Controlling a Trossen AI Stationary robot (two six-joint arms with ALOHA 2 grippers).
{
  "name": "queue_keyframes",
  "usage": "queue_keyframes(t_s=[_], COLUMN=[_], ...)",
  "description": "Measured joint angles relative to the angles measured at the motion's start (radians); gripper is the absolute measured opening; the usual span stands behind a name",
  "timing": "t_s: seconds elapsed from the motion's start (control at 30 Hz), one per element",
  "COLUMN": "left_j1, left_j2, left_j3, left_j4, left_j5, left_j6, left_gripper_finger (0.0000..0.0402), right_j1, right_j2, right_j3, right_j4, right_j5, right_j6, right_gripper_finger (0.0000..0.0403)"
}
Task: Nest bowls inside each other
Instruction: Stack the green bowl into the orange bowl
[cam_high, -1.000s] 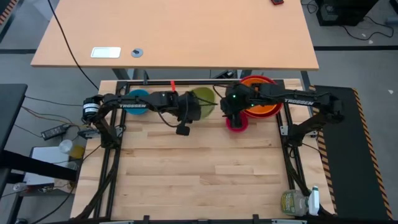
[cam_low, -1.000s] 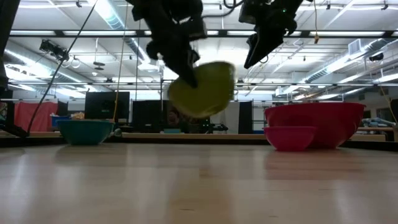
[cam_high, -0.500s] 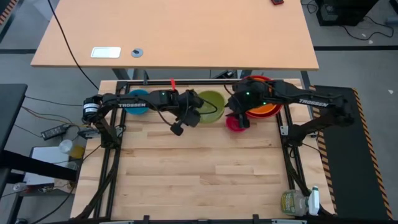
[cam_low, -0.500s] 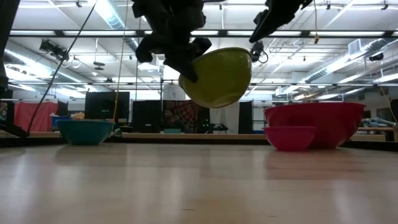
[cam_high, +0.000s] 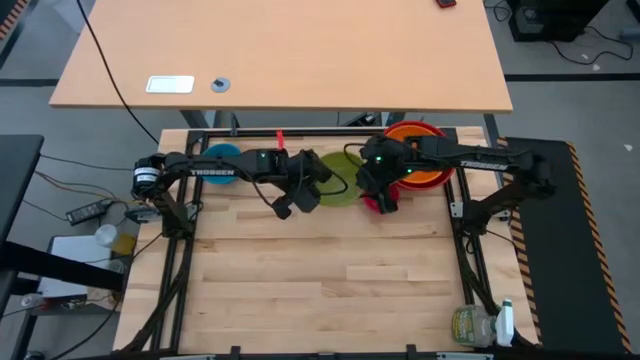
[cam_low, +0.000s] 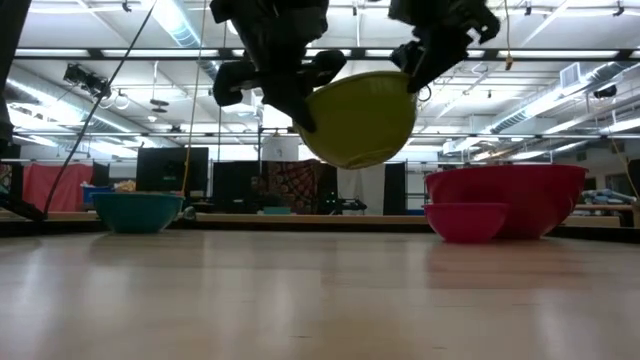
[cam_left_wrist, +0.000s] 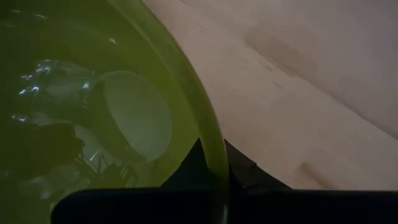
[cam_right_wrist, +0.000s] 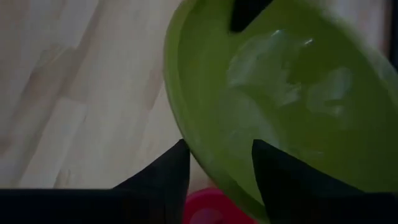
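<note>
The yellow-green bowl (cam_high: 340, 180) (cam_low: 360, 120) hangs mouth-up above the table's far middle. My left gripper (cam_high: 312, 186) (cam_left_wrist: 214, 180) is shut on its left rim. My right gripper (cam_high: 372, 184) (cam_right_wrist: 221, 168) is open at the bowl's right rim, one finger outside the wall and one over the inside. The blue bowl (cam_high: 222, 152) (cam_low: 138, 210) stands at the far left. The orange bowl (cam_high: 415, 150) sits inside the red bowl (cam_low: 520, 195) at the far right. The magenta-pink bowl (cam_low: 465, 220) stands on the table in front of the red one. My left gripper pinches the bowl's rim (cam_left_wrist: 212, 155) on its left side, one finger inside the bowl and one outside. It comes slanting down from the table's left. The bowl is lifted clear, mouth up, slightly tipped. My right gripper straddles the right rim (cam_right_wrist: 205, 158); whether its fingers touch it I cannot tell.
The wooden table (cam_high: 320, 280) has free room across its near half. A black frame rail (cam_high: 300, 132) runs along the far edge, with a desk beyond. A bottle (cam_high: 475, 325) stands at the near right corner.
My left gripper has rolled, turning the yellow-green bowl from lying on its side to mouth-up, and carried it slightly toward the right. My right gripper drew back toward the far edge, then came over to the bowl's right rim.
</note>
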Motion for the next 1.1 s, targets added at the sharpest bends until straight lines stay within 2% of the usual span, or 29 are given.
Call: queue_keyframes(t_s=[0.13, 0.33, 0.5, 0.6, 0.73, 0.97, 1.1], left_j1=[-0.005, -0.005, -0.005, -0.005, -0.003, -0.004, -0.003], left_j2=[0.002, 0.002, 0.002, 0.002, 0.002, -0.002, -0.002], left_j3=[-0.001, -0.001, -0.001, -0.001, -0.001, 0.005, 0.005], left_j4=[-0.004, 0.011, 0.006, 0.019, 0.057, 0.153, 0.164], left_j5=[-0.011, -0.012, -0.010, -0.008, -0.020, -0.007, -0.009], left_j6=[-0.001, 0.006, 0.015, -0.043, -0.165, -0.176, -0.241], left_gripper_finger=[0.0007, 0.0033, 0.0032, 0.0046, 0.0098, 0.0222, 0.0265], right_j1=[0.011, 0.027, 0.048, 0.060, 0.066, 0.052, 0.025], right_j2=[0.021, 0.053, 0.084, 0.080, 0.077, 0.086, 0.081], right_j3=[0.001, 0.001, 0.001, 0.001, -0.001, -0.003, -0.003], right_j4=[-0.006, -0.052, -0.074, -0.068, -0.072, -0.068, -0.079], right_j5=[0.000, 0.002, 0.030, 0.032, 0.035, 0.071, 0.085], right_j6=[-0.021, -0.109, -0.150, -0.159, -0.143, -0.102, -0.044], right_gripper_finger=[0.0144, 0.0091, 0.0065, 0.0054, 0.0050, 0.0043, 0.0041])
